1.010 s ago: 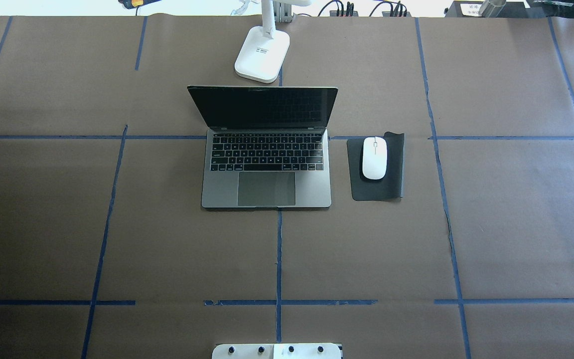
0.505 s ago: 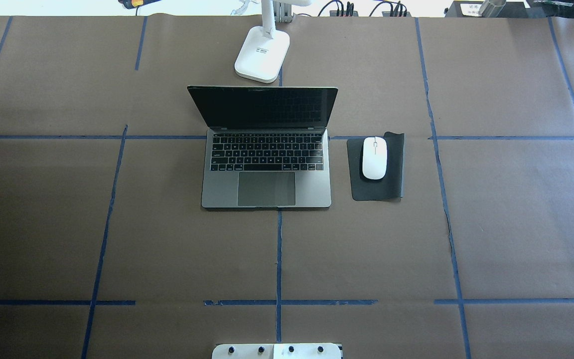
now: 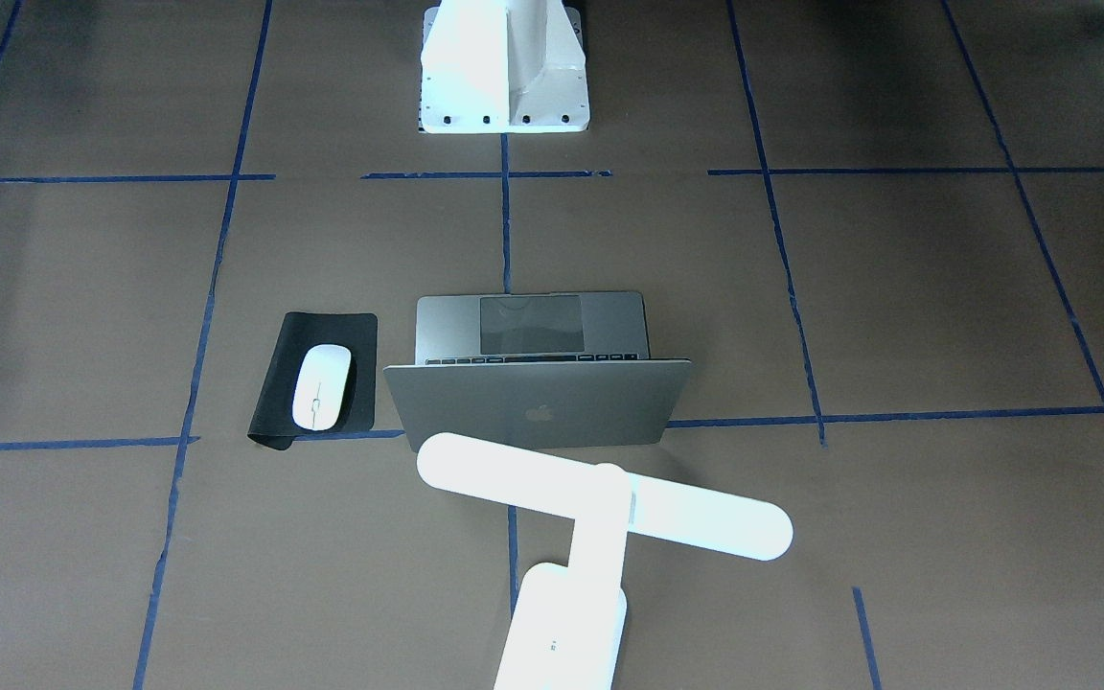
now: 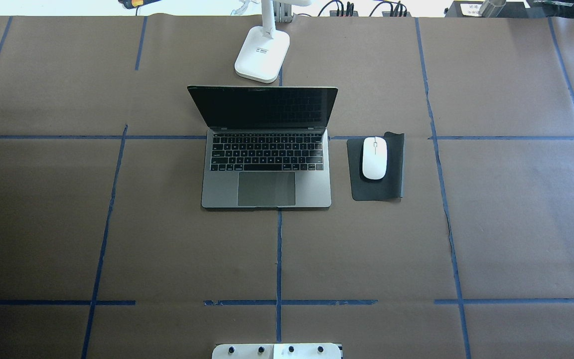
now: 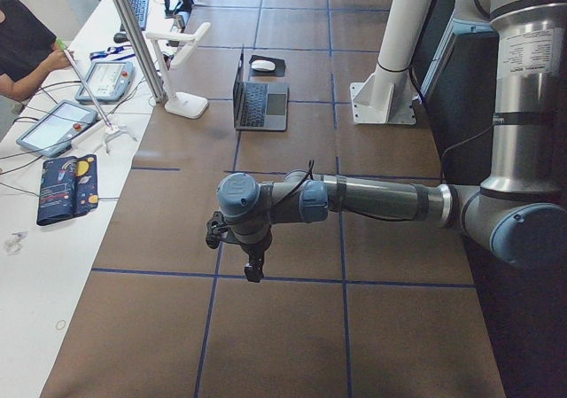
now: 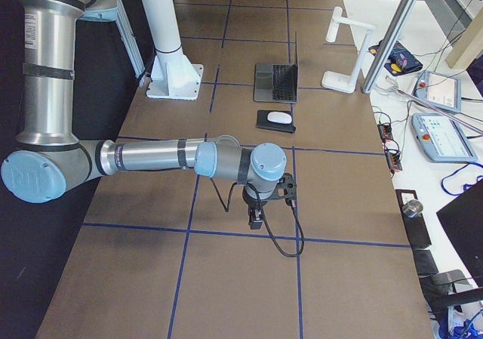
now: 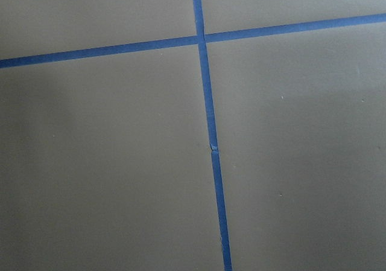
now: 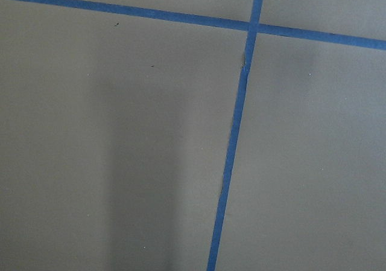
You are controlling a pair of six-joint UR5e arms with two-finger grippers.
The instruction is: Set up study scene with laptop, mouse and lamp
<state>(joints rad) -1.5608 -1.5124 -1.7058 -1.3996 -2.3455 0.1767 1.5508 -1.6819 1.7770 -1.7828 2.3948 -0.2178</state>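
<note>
The laptop (image 4: 266, 164) stands open at the table's middle, its dark screen up, and its apple lid shows in the front-facing view (image 3: 538, 412). The white mouse (image 4: 374, 157) lies on a black mouse pad (image 4: 391, 187) just right of it. The white lamp (image 3: 600, 503) stands behind the laptop, with its base (image 4: 262, 54) at the far edge. My left gripper (image 5: 254, 269) hangs over bare table at the left end, far from these things. My right gripper (image 6: 255, 220) hangs likewise at the right end. I cannot tell whether either is open or shut.
The white bolted pedestal (image 3: 504, 67) stands at the robot's side of the table. Blue tape lines (image 4: 279, 259) grid the brown paper cover. Tablets, cables and a pencil case lie on the white bench (image 5: 62, 163) beyond the far edge. An operator's arm (image 5: 27, 61) shows there.
</note>
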